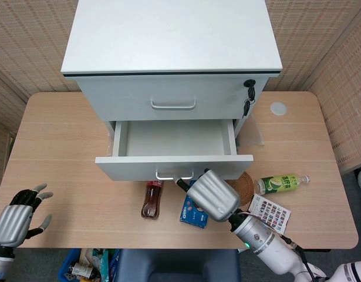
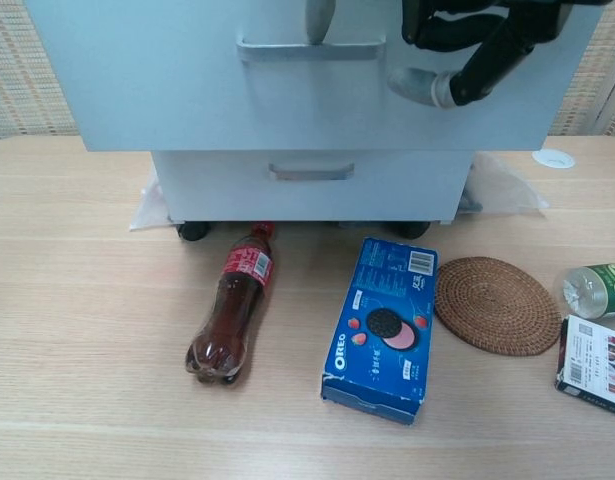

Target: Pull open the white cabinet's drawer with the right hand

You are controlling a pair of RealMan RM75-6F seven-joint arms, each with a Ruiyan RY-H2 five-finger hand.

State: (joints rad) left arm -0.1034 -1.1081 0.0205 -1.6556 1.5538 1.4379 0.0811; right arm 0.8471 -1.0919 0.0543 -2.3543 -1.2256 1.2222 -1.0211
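The white cabinet [image 1: 168, 47] stands at the back of the table, with its middle drawer [image 1: 174, 166] pulled out and empty inside. My right hand [image 1: 212, 195] is just in front of the drawer, over the Oreo box. One finger [image 2: 320, 18] reaches to the drawer handle [image 2: 309, 46] and seems hooked on it; the other dark fingers [image 2: 467, 50] are curled in to the handle's right. My left hand [image 1: 19, 217] hovers off the table's near left corner with fingers spread, holding nothing.
Below the open drawer lie a cola bottle [image 2: 230, 315], a blue Oreo box [image 2: 382, 325] and a woven coaster [image 2: 497, 305]. A green bottle [image 1: 280, 183] and a printed card box [image 1: 269, 211] lie at the right. Keys [image 1: 249, 88] hang from the cabinet's lock.
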